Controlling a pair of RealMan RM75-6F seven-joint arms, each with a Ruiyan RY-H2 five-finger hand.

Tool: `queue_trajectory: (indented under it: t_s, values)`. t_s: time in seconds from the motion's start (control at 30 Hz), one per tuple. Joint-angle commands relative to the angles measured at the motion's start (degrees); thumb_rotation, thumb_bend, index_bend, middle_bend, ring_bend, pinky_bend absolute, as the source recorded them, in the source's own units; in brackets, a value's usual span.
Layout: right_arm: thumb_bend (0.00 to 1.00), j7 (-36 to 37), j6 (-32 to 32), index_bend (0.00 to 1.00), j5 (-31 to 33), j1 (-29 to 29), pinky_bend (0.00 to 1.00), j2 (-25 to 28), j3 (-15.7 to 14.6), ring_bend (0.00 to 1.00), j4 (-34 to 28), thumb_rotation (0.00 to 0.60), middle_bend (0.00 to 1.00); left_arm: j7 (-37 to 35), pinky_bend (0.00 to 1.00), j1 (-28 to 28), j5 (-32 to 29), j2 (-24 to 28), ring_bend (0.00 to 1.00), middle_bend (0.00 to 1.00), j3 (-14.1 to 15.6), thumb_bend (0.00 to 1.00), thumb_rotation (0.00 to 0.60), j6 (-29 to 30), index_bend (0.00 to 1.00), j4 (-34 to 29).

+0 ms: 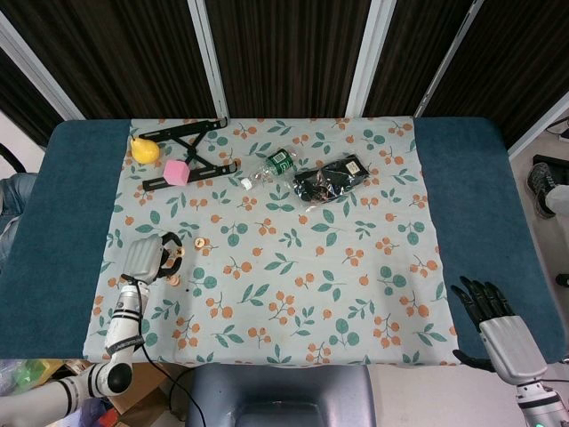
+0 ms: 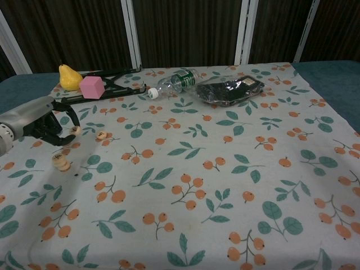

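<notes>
The left hand (image 2: 42, 119) is up off the cloth at the left side of the table, palm turned inward, fingers curled round so the tips come together; it pinches a small round wooden piece (image 2: 77, 130) right at its fingertips. From the head camera the same left hand (image 1: 147, 258) sits at the end of a slim silver forearm that comes up from the near left corner, pointing away toward the far side.

Just below the hand lies a second wooden piece (image 2: 60, 162), which looks like a couple of discs stacked, flat on the floral tablecloth (image 2: 185, 169); a third wooden disc (image 2: 102, 135) lies just right of the pinched one, apart from the fingers.

The right hand (image 1: 484, 302) shows only in the head view, at the near right edge over the blue table (image 1: 484, 187); its dark fingers are spread and there's nothing in it.

Over on the far side: a yellow pear (image 2: 70, 77) at far left, a pink cube (image 2: 92, 86) just beside it resting against a black folding stand (image 2: 115, 90); a clear plastic bottle (image 2: 173, 82) lying on its side with its white cap pointing left; a black packet (image 2: 229, 90) right of that.
</notes>
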Motion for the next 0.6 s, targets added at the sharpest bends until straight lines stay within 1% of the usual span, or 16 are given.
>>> queue_trajectory:
  t_s: [0.03, 0.33, 0.6]
  values:
    - [0.2, 0.2, 0.18, 0.0, -0.27, -0.07, 0.06, 0.05, -0.13, 0.0, 0.13, 0.6, 0.0, 0.98, 1.0, 3.31, 0.91, 5.43, 1.0, 1.0, 3.56, 0.39, 0.6, 0.99, 0.51, -7.94]
    - [0.2, 0.5, 0.45, 0.0, -0.51, -0.17, 0.06, 0.13, -0.21, 0.0, 0.32, 0.6, 0.0, 0.95, 1.0, 4.49, 1.41, 6.09, 1.0, 1.0, 5.44, 0.39, 0.6, 2.09, 0.5, -8.14]
    - [0.2, -0.04, 0.21, 0.0, -0.38, -0.16, 0.06, -0.04, -0.21, 0.0, 0.19, 0.6, 0.0, -0.44, 1.0, 4.58, 1.37, 5.54, 1.0, 1.0, 5.77, 0.39, 0.6, 1.44, 0.5, -5.99]
